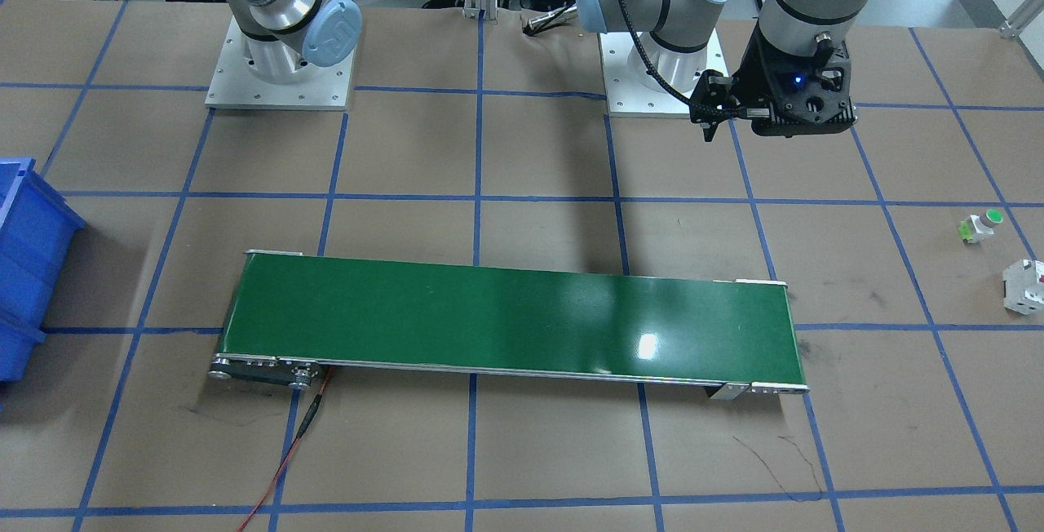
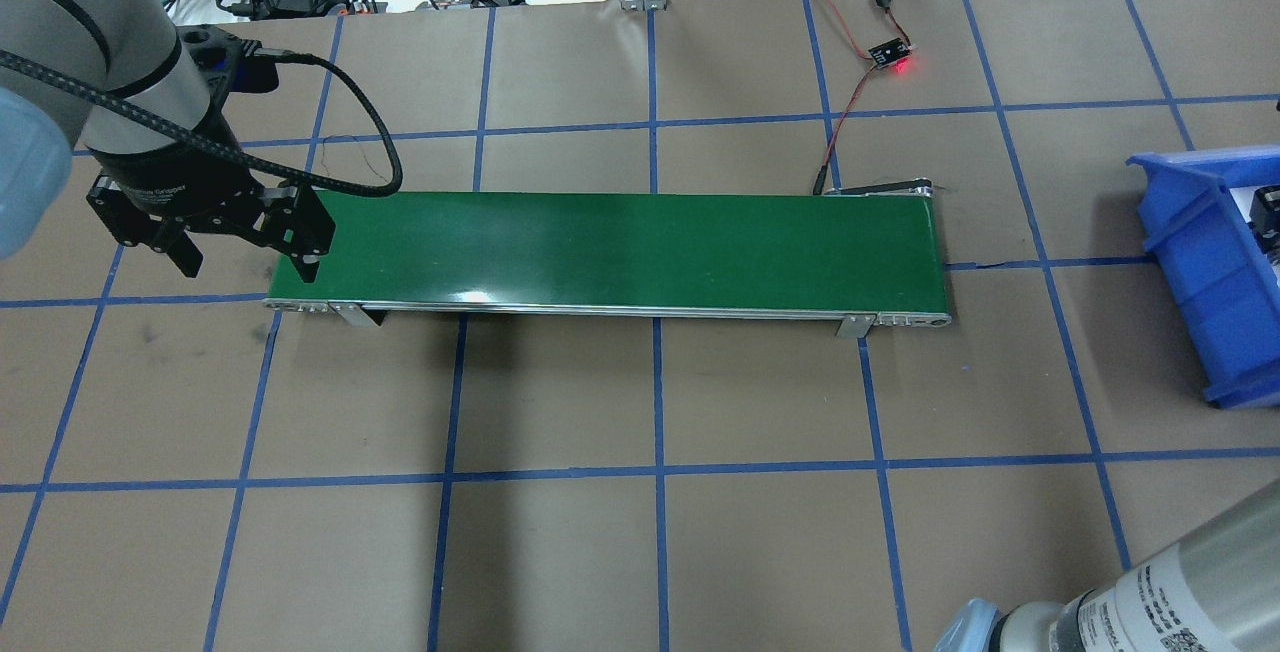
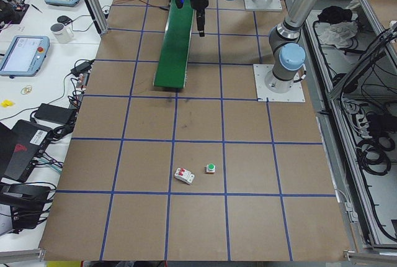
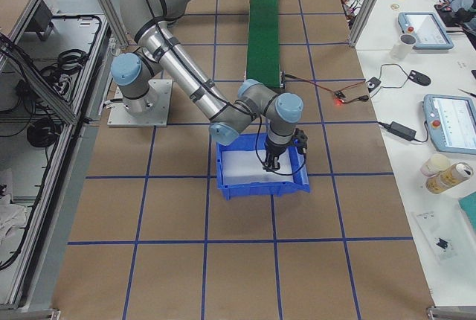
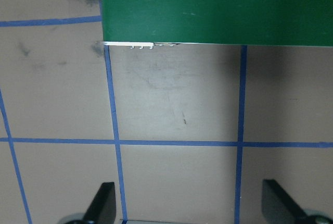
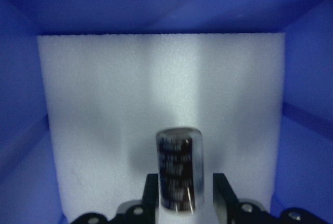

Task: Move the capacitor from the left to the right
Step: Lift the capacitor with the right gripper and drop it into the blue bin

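The capacitor [image 6: 178, 169], a dark cylinder with pale print, stands between the fingers of my right gripper [image 6: 184, 193], low over the white foam inside the blue bin [image 6: 302, 88]. Its left finger [image 6: 151, 190] touches the capacitor; a narrow gap shows at the right finger, so the jaws stand slightly open. The exterior right view shows this gripper [image 4: 271, 162] reaching down into the bin [image 4: 260, 186]. My left gripper [image 2: 250, 262] is wide open and empty, hovering beside the left end of the green conveyor belt [image 2: 620, 247]. The left wrist view shows its fingers [image 5: 101, 203] over bare table.
A white button with green cap [image 1: 980, 224] and a white breaker with a red mark [image 1: 1024, 285] lie on the table on my left side. A red-black wire [image 2: 850, 102] runs from the belt to a small lit board.
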{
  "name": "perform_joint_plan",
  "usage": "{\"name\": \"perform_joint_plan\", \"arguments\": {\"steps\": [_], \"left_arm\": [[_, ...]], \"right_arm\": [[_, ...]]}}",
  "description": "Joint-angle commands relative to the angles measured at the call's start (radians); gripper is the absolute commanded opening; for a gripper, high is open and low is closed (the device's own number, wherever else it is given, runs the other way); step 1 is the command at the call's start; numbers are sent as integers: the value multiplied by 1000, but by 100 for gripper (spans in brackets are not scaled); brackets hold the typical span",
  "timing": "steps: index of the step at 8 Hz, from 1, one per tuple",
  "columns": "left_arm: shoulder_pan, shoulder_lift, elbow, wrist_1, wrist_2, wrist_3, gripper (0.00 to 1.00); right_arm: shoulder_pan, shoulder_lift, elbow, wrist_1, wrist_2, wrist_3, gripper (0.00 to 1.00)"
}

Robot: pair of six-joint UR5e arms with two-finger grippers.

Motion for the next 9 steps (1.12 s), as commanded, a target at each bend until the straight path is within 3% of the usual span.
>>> {"name": "perform_joint_plan", "arguments": {"steps": [1,3,5,7,9], "left_arm": [[-11,-3,0,17,-19,4,100],[-12,0,0,17,-11,-7,100],[-12,9,2,16,-11,3,100],[-12,5,2,17,-14,6,100],[-21,-8,-1,57,-95,10,100]], "right_arm": [[-3,-26,2,0,10,-3,100],[6,-153,1,38,16,3,100],[47,-265,-4,166,105,11,100],[173,-324,-11,245,108,111,100],[319,-359,-13,292,94,285,100]]}}
